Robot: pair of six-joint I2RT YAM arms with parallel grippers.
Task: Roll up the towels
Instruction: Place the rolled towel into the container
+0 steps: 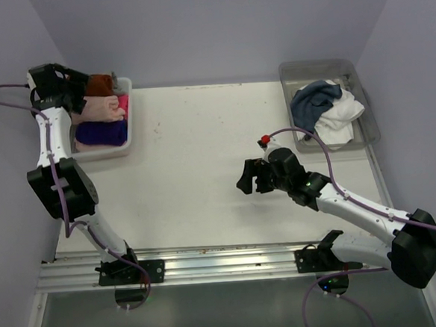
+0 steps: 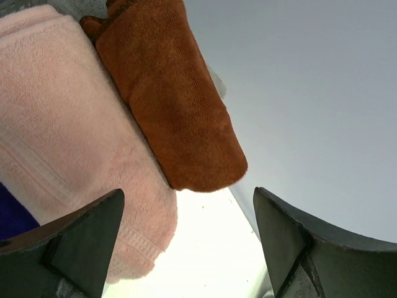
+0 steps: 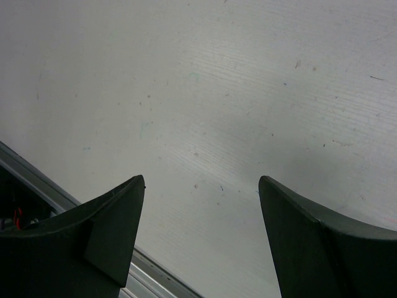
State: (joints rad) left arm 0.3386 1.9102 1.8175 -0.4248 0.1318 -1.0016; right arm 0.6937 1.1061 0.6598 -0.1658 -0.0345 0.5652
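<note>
Several towels counted. One rust-brown towel (image 2: 173, 105) lies rolled in the left bin (image 1: 127, 86), beside one pink roll (image 1: 100, 108) and one purple roll (image 1: 100, 133). One slate-blue towel (image 1: 312, 101) and one white towel (image 1: 343, 116) lie crumpled in the right bin (image 1: 316, 64). Jaws apart and empty on the left gripper (image 2: 188, 191) and the right gripper (image 3: 201, 179).

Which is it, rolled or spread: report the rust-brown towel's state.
Rolled. The rust-brown towel lies as a compact cylinder against the pink roll, in the left bin.

Several towels (image 1: 99, 84) (image 1: 312, 101) (image 1: 343, 117), two bins (image 1: 127, 84) (image 1: 317, 64), two arms (image 1: 63, 189) (image 1: 356, 206)
</note>
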